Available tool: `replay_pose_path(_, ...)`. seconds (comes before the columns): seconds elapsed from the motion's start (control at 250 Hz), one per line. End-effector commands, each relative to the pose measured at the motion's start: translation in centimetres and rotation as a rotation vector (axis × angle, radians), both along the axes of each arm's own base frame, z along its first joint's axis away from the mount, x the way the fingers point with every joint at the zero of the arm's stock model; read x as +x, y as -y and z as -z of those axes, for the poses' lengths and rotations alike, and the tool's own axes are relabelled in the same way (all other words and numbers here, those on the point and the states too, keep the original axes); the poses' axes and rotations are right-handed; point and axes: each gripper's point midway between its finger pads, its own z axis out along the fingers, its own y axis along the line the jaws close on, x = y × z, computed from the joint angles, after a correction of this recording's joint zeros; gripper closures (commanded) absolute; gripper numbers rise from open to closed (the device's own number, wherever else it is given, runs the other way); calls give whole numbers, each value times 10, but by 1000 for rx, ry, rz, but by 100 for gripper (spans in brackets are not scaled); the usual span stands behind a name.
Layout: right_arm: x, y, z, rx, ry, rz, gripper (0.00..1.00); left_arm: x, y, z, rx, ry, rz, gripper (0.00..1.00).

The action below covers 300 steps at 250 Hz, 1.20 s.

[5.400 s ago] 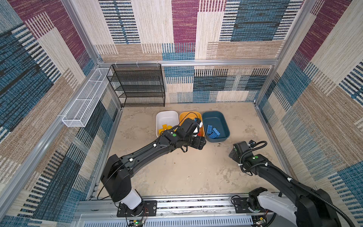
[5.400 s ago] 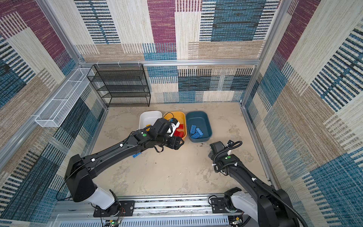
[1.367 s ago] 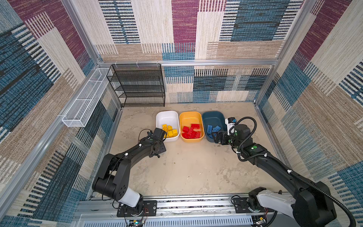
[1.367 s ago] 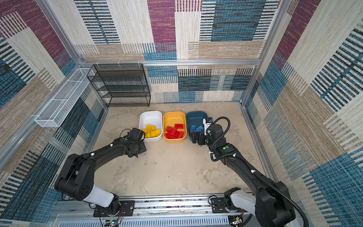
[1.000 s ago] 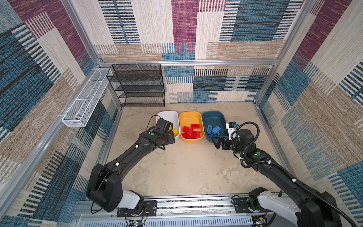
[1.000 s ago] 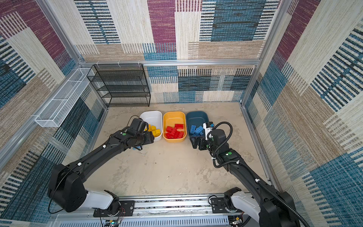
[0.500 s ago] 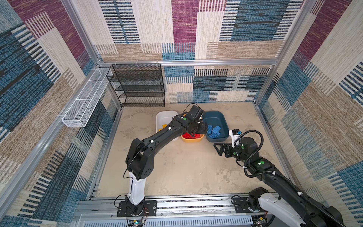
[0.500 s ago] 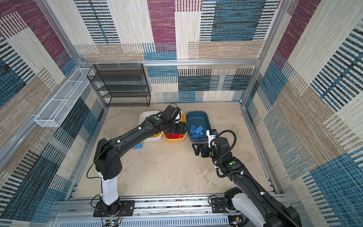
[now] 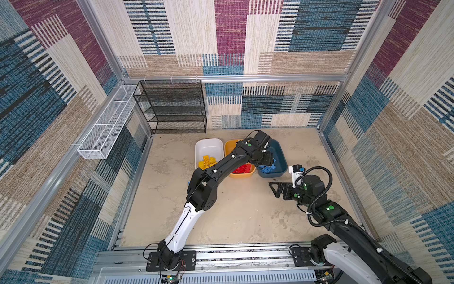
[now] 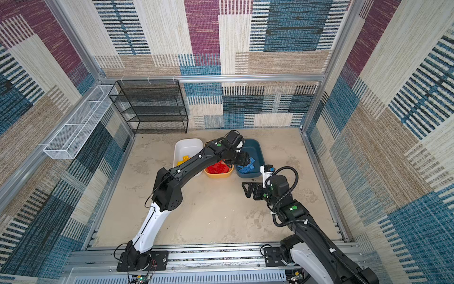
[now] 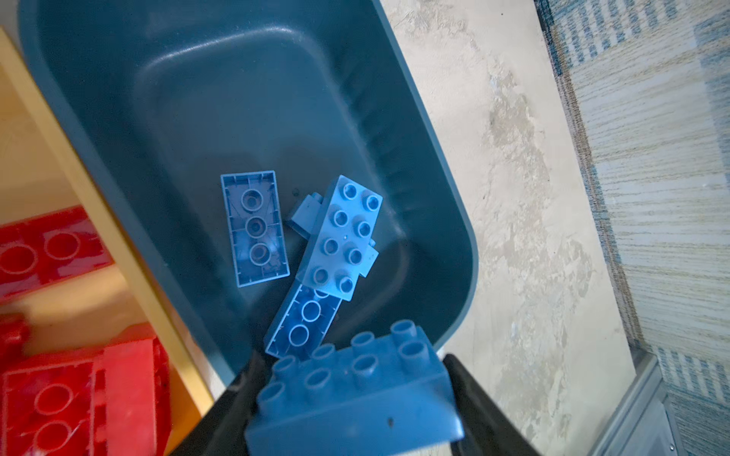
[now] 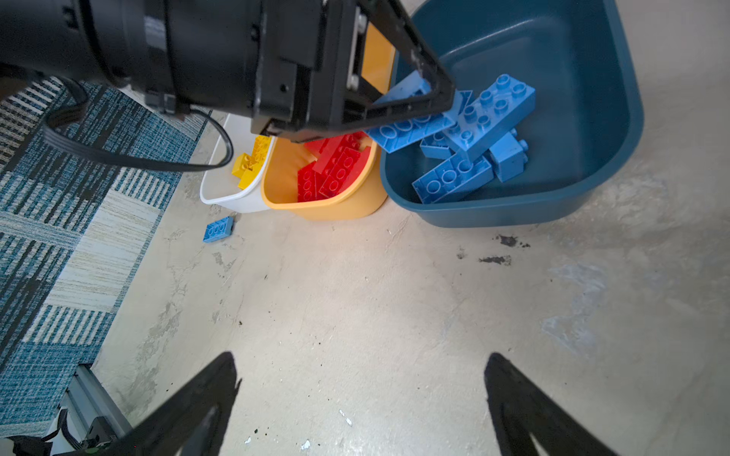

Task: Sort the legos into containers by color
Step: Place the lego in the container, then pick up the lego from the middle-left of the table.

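Step in hand: drop-off. A blue brick [image 11: 355, 402] is clamped in the left gripper [image 11: 351, 365] and held over the teal tub [image 11: 197, 98], at its eight o'clock rim. The right gripper [image 12: 361, 361] is spread wide and empty. Next, release is called for. One loose blue brick [image 12: 218, 229] lies at the white tub's [image 12: 237, 197] seven o'clock.

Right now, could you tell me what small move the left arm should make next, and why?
I would probably open the left gripper: it is holding a blue brick above the dark teal tub, where the other blue bricks lie, so letting go should drop it in with its colour.
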Motion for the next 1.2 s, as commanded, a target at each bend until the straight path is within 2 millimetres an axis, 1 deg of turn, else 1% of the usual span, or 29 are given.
replay_pose_path(0.0, 0, 0, -1, 2, -8, 3, 2, 7, 5, -16, -24, 45, 3, 31)
replay_pose_path(0.032, 0, 0, -3, 2, -9, 3, 2, 8, 5, -21, -27, 56, 2, 25)
replay_pose_path(0.088, 0, 0, -7, 4, -3, 2, 3, 11, 3, -30, -23, 79, -3, 18)
replay_pose_path(0.152, 1, -1, -14, 8, 8, -1, 3, 14, -3, -43, -14, 106, -16, 8)
replay_pose_path(0.204, 2, -2, -16, 7, 13, -3, 4, 13, -8, -53, -8, 127, -19, 1)
replay_pose_path(0.228, 2, -2, -17, 7, 13, -2, 4, 12, -12, -56, -1, 138, -22, 1)
replay_pose_path(0.236, 2, -2, -18, 7, 15, -2, 4, 12, -13, -60, -5, 148, -22, 0)
replay_pose_path(0.304, 4, -4, -19, 6, 18, -8, 5, 9, -26, -70, 3, 180, -43, 1)
replay_pose_path(0.4, 6, -12, -25, 18, 34, -25, 5, 2, -58, -80, 6, 201, -102, 1)
replay_pose_path(0.468, 8, -20, -29, 24, 43, -42, 5, -5, -87, -83, -5, 215, -157, 0)
replay_pose_path(0.524, 10, -28, -31, 19, 47, -60, 6, -11, -116, -84, -9, 225, -217, 1)
replay_pose_path(0.584, 12, -40, -31, 10, 50, -84, 5, -20, -152, -78, 21, 222, -285, 1)
replay_pose_path(0.664, 14, -59, -33, -1, 56, -130, 6, -34, -200, -74, 65, 232, -371, 1)
replay_pose_path(0.712, 16, -71, -34, -10, 61, -151, 5, -44, -228, -70, 81, 231, -415, 1)
replay_pose_path(0.72, 16, -74, -35, -12, 62, -157, 5, -46, -233, -66, 88, 225, -421, 1)
replay_pose_path(0.796, 18, -94, -36, -25, 68, -198, 6, -63, -270, -56, 123, 213, -474, 1)
replay_pose_path(0.892, 20, -120, -38, -32, 73, -252, 5, -84, -310, -34, 186, 179, -525, 1)
replay_pose_path(0.956, 22, -135, -36, -37, 69, -284, 5, -95, -329, -16, 213, 146, -553, 1)
replay_pose_path(1.064, 22, -159, -36, -34, 63, -339, 5, -108, -353, 17, 255, 61, -606, 0)
replay_pose_path(1.136, 22, -169, -35, -30, 64, -362, 5, -110, -361, 35, 276, 34, -626, 1)
replay_pose_path(1.196, 22, -174, -32, -24, 57, -372, 4, -109, -365, 49, 289, 6, -641, 1)
